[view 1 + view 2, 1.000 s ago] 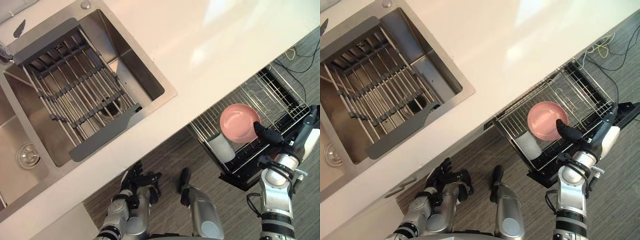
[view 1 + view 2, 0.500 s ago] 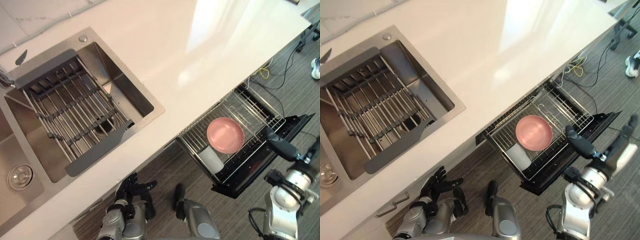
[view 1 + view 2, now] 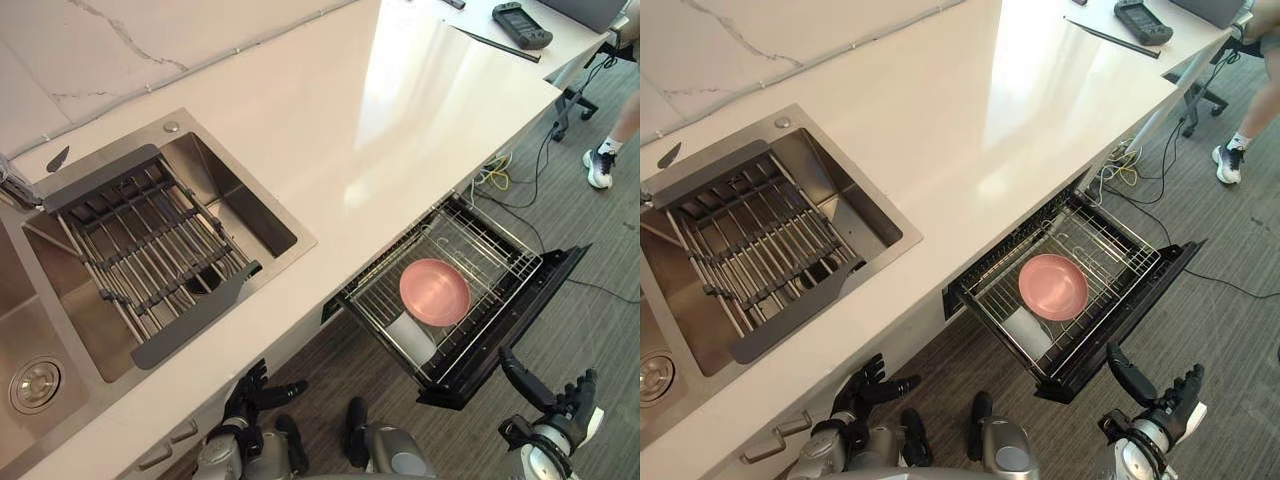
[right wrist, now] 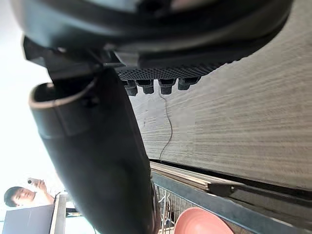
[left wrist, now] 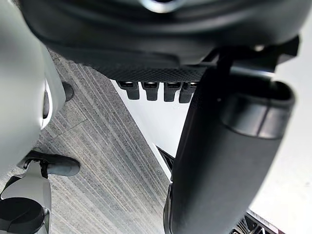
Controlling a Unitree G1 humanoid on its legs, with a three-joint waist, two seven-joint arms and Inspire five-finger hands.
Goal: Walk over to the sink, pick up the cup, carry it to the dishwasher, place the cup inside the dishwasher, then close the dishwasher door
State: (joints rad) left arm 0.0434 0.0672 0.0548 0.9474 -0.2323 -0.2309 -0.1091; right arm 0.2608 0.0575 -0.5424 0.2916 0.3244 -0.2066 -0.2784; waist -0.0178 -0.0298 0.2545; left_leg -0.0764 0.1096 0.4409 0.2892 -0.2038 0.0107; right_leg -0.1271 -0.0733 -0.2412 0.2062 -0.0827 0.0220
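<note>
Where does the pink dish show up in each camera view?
Left eye view: pink dish in the pulled-out wire rack, right of centre.
Right eye view: same place, in that rack.
Right wrist view: part of it, past the right robot hand's thumb.
Shared landmark: the wire rack.

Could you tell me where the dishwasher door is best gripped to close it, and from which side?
Probably the outer face of the door, farthest from the counter, from the front with the open right hand. It stands at the outer end of the pulled-out rack, so a push there slides it shut. The rack with plate and cup sits behind it and likely goes in with it.
</note>
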